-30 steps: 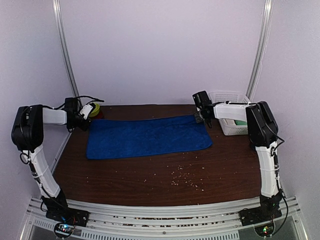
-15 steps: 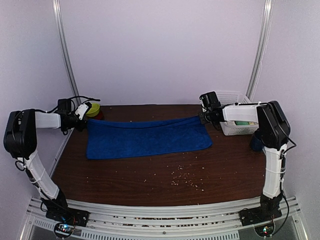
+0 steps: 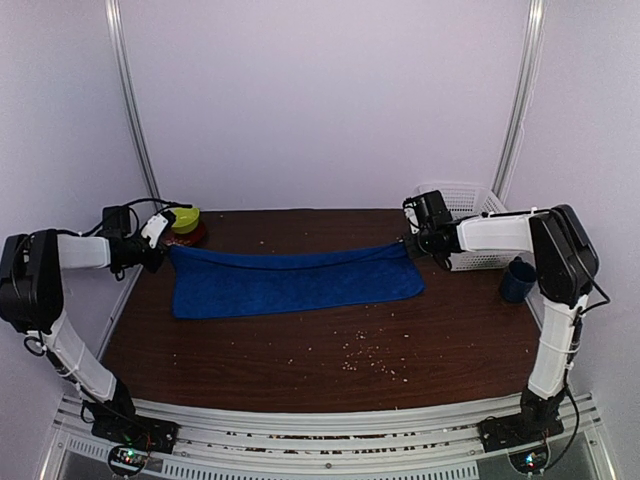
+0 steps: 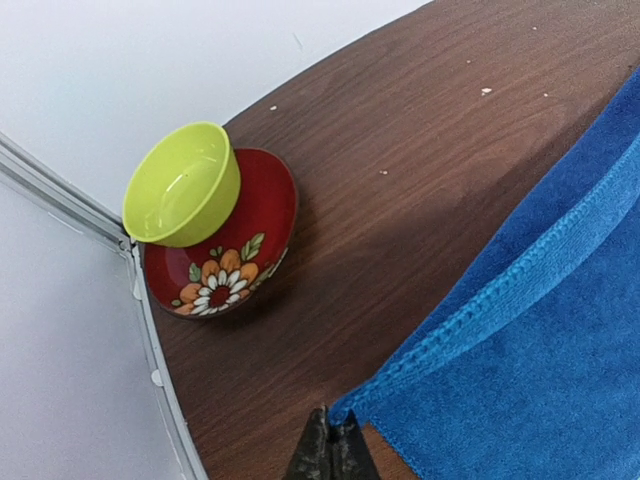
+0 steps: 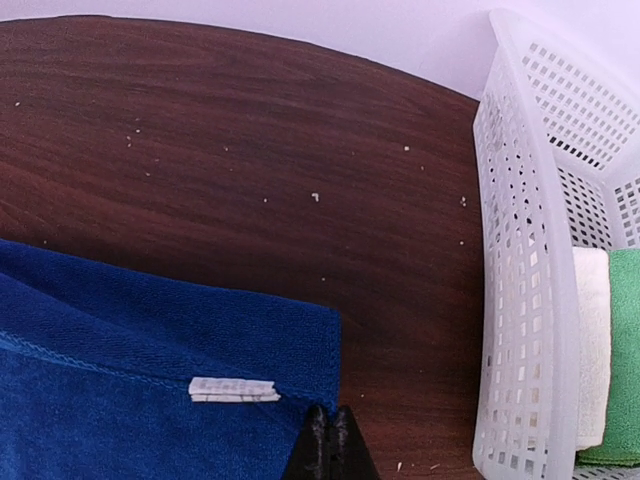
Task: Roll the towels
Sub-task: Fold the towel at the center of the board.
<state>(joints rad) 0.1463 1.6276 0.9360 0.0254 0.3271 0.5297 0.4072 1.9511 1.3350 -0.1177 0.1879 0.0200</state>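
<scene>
**Both far corners of the blue towel (image 3: 290, 282) are held**

At the left, the left claw (image 4: 330, 447) is closed on the towel's far left corner. A green bowl (image 4: 185, 185) is seen resting on a red dish (image 4: 240, 255) nearby. The towel is spread across the counter (image 3: 300, 355). At the right, its other far corner is pinched by the right claw (image 5: 328, 432), beside a white basket (image 5: 520, 250).
</scene>
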